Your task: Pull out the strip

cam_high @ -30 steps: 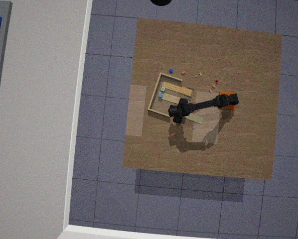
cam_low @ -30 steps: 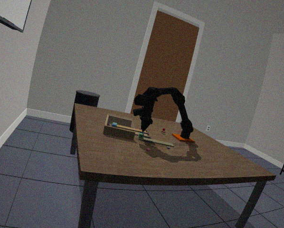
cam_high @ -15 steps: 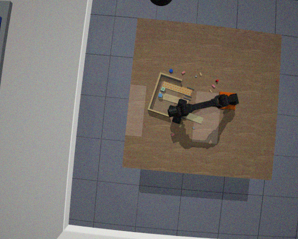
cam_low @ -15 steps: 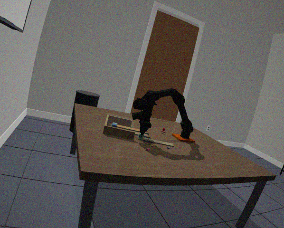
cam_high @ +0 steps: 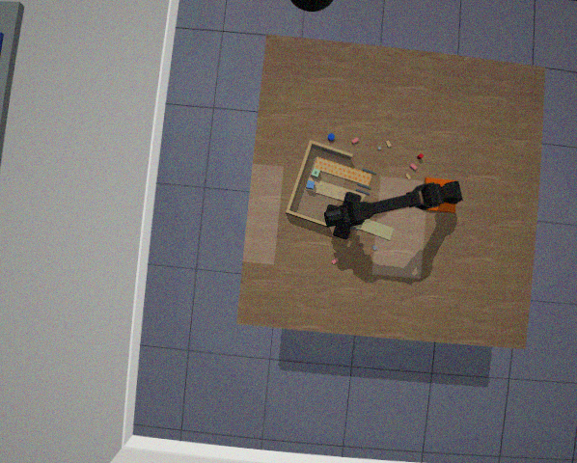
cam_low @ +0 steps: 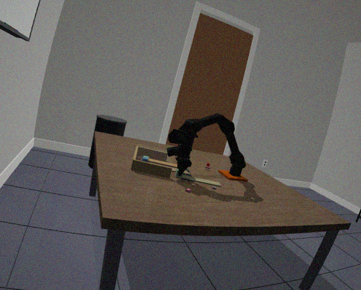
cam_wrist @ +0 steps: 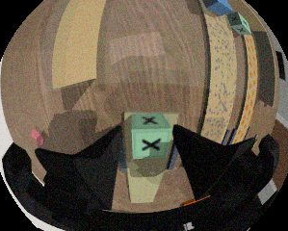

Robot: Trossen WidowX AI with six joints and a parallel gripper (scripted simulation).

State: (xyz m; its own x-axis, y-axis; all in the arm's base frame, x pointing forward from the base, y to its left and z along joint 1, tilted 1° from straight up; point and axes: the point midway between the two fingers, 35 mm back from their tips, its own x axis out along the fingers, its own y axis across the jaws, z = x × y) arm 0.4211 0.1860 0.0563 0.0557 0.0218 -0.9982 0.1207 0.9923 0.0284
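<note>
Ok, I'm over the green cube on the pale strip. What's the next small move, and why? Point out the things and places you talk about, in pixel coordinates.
I'd ease the gripper [cam_high: 345, 215] [cam_low: 180, 174] [cam_wrist: 147, 129] shut without shifting sideways. Its fingers stand either side of the green cube [cam_low: 177, 173] [cam_wrist: 150, 143], with a gap visible on one side, so it doesn't look gripped. The cube sits on the pale strip [cam_high: 377, 230] [cam_low: 207, 181] [cam_wrist: 144, 185], so lifting should probably wait.

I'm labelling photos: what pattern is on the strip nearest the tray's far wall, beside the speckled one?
Orange marks on pale yellow; wrist view shows it best.

labelled cube [cam_low: 177, 173] [cam_wrist: 150, 137] on one strip [cam_high: 378, 230] [cam_low: 207, 181] [cam_wrist: 143, 188], near the tray [cam_high: 299, 177] [cam_low: 151, 168] [cam_wrist: 265, 67]
</note>
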